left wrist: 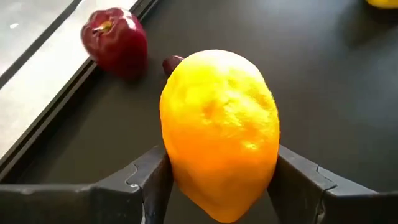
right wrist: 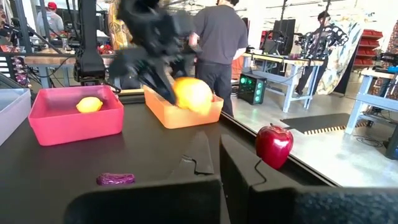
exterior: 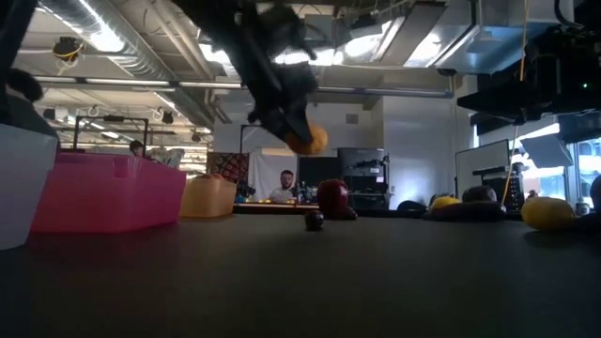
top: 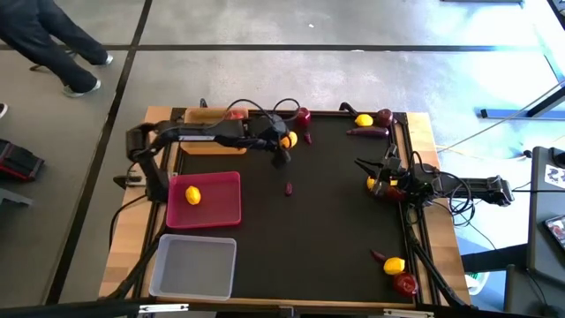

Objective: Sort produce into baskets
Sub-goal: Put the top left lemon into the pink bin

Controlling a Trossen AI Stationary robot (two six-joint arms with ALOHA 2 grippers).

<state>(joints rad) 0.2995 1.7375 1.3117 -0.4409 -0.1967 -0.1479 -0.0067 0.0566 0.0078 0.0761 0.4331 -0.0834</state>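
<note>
The left end effector [left wrist: 217, 177] has a lemon [left wrist: 219, 130] pinched between its two dark fingers [left wrist: 146, 180], closed partway around the fruit's middle, one finger on each flank. From the low view the lemon [exterior: 307, 141] hangs clear above the dark surface [top: 327, 212], near the far edge and close to the tan tray [top: 207, 141].

The lemon looks light and firm, probably a hollow or foam replica judging by its dimpled, matte skin, so it should not crush. Its oval shape is the awkward part: a pinch across the narrow waist is the secure hold, and that is roughly where the fingers sit now, with much of the fruit bulging out ahead of them. A grip nearer either tapered end would likely let it squirt out.

Just beyond the held lemon, a red apple [left wrist: 115, 40] sits on the surface against the rim, with a small dark-red piece [left wrist: 172, 62] beside it. The pink tray [top: 212, 199] already carries one lemon [top: 192, 195], so I would guess that is where this one belongs; the translucent tray [top: 194, 265] sits nearest the front corner.

The right end effector [top: 381, 181] rests over the surface on the right side with its fingers shut, holding nothing I can see, close to another lemon [top: 372, 183].
</note>
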